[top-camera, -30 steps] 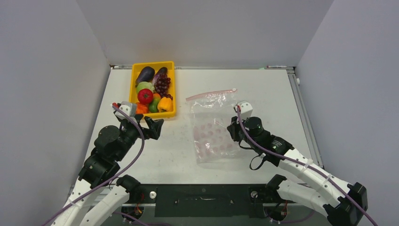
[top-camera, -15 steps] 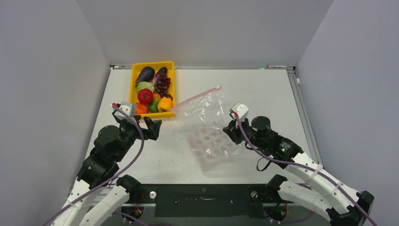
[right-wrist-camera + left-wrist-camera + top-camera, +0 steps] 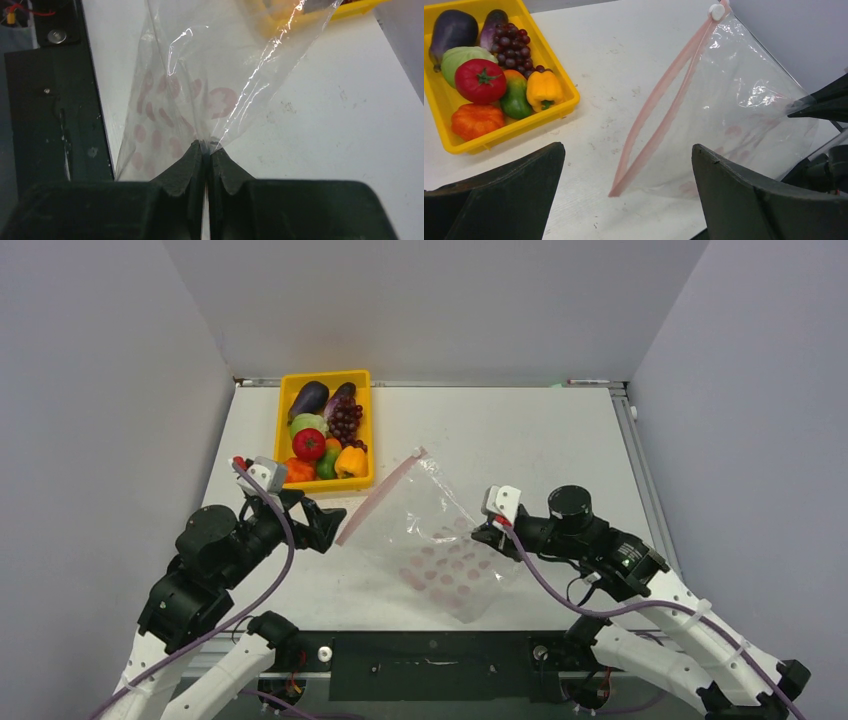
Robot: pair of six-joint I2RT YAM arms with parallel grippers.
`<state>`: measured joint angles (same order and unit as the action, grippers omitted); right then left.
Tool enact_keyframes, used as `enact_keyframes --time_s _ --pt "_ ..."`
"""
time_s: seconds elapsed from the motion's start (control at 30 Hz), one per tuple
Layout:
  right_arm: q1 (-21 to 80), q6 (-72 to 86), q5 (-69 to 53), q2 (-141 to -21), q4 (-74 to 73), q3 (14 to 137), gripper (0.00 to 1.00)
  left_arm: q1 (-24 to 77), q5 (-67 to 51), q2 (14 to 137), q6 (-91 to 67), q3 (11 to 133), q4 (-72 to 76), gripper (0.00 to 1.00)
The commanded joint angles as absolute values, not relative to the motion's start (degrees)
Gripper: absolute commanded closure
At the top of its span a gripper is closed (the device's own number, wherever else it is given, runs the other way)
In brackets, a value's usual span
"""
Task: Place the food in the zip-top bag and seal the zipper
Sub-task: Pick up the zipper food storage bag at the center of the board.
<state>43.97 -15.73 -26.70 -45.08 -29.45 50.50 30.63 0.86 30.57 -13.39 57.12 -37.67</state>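
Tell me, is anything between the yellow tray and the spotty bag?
No, just bare table between the yellow tray and the pink zipper on the bag, clearest in the left wrist view.

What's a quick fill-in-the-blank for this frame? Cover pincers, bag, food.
1. The right pincer is ____ on the bag.
2. The left pincer stands ____, holding nothing.
3. All the food lies in the ____ tray.
4. The zipper along the bag's mouth is ____ in colour.
Missing words: shut; open; yellow; pink.
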Motion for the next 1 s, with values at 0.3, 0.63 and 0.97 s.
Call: enact_keyframes --time_s 0.3,0.63,0.97 --pt "44.41 -31.94 -41.49 -38.80 -42.94 58.77 0.95 30.32 -19.02 27.80 -15.91 57.33 -39.55 0.04" --pt "44.41 -34.36 -45.87 -38.35 -44.62 59.91 0.95 30.32 -27.04 25.99 -17.57 55.00 -39.78 0.04" --pt "44.38 -34.49 -47.55 -38.82 -43.91 60.96 0.95 30.32 -34.68 25.01 -17.14 52.53 -39.95 0.02"
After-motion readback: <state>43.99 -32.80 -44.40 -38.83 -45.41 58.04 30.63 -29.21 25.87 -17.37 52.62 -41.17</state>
